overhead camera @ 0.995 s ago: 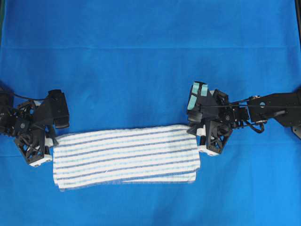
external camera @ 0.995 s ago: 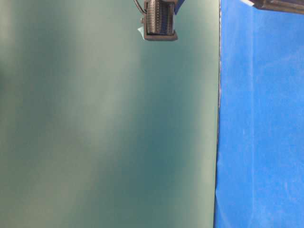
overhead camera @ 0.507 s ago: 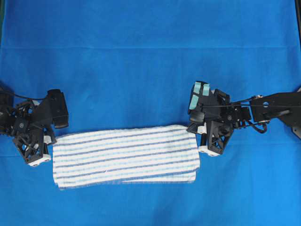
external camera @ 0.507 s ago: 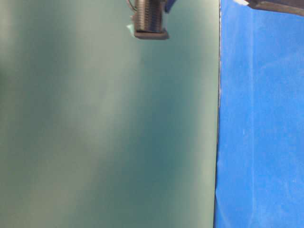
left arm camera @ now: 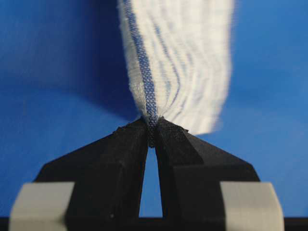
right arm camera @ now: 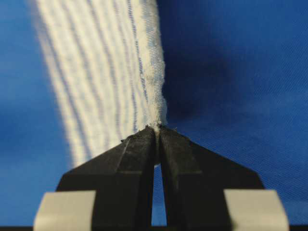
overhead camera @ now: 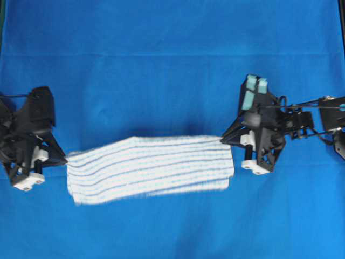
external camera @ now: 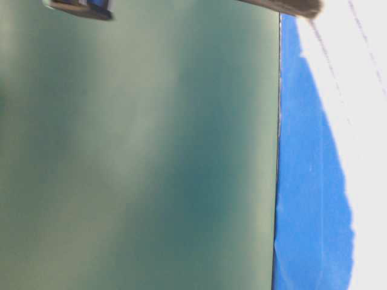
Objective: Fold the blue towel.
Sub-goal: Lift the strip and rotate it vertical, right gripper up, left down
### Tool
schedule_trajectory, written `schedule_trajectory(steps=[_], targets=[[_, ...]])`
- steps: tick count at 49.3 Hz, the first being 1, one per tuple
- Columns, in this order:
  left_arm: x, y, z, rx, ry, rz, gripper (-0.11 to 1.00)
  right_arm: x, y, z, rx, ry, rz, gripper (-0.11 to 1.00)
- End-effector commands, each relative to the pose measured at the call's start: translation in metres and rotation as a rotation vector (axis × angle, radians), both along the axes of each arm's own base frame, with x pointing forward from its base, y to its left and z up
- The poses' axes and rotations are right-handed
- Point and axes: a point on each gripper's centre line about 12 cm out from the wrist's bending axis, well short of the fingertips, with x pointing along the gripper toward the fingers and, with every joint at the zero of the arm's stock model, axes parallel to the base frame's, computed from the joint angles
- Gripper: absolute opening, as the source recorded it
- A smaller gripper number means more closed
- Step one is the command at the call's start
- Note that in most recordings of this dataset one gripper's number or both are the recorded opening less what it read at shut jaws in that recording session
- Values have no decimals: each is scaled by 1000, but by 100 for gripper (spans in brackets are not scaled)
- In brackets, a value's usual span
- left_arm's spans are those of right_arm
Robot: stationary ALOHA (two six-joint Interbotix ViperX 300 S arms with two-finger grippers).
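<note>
- The blue towel [overhead camera: 151,168], white with thin dark-blue and light-blue stripes, stretches as a long band across the lower middle of the overhead frame, over the plain blue table cloth [overhead camera: 172,65].
- Its outline looks soft and slightly blurred there, and its lower edge bows; I judge it is hanging lifted between the two arms, not lying flat.
- The left gripper [left arm camera: 152,126] is at the far left of the overhead frame; its wrist view shows both black jaws pinched together on the towel's hemmed corner, with the cloth [left arm camera: 178,62] running away towards the top of that frame.
- The right gripper [right arm camera: 158,131] sits at the right of centre overhead; its jaws are likewise clamped on a thin edge of the towel [right arm camera: 101,72], which trails up and to the left in that view.
- The table-level view shows mostly a green wall [external camera: 139,151], with a white striped sheet of towel [external camera: 363,121] filling the right edge.
- Progress, as I read it: the towel already looks like a narrow strip, so a lengthwise fold seems done, though the layers cannot be counted.
- What seems left: carry the held edge over, lay the band down on itself, release both corners and check the edges line up.
</note>
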Motion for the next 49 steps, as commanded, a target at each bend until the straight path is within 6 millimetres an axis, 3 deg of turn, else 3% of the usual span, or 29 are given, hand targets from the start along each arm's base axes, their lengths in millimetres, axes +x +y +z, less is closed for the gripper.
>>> schedule_trajectory(steps=[1, 14, 21, 36, 49], targets=[[1, 0, 18, -16, -69, -2, 3, 1, 0, 22, 6, -64, 1, 3], [0, 3, 25, -23, -110, 7, 3, -2, -1, 31, 3, -85, -1, 3], [8, 3, 27, -30, -157, 17, 3, -1, -15, 30, -1, -82, -45, 3], [45, -6, 33, 14, -269, -39, 3, 5, -79, 32, -84, -79, -201, 3], [98, -20, 38, 13, -303, -44, 3, 13, -137, 34, -169, -67, -315, 3]])
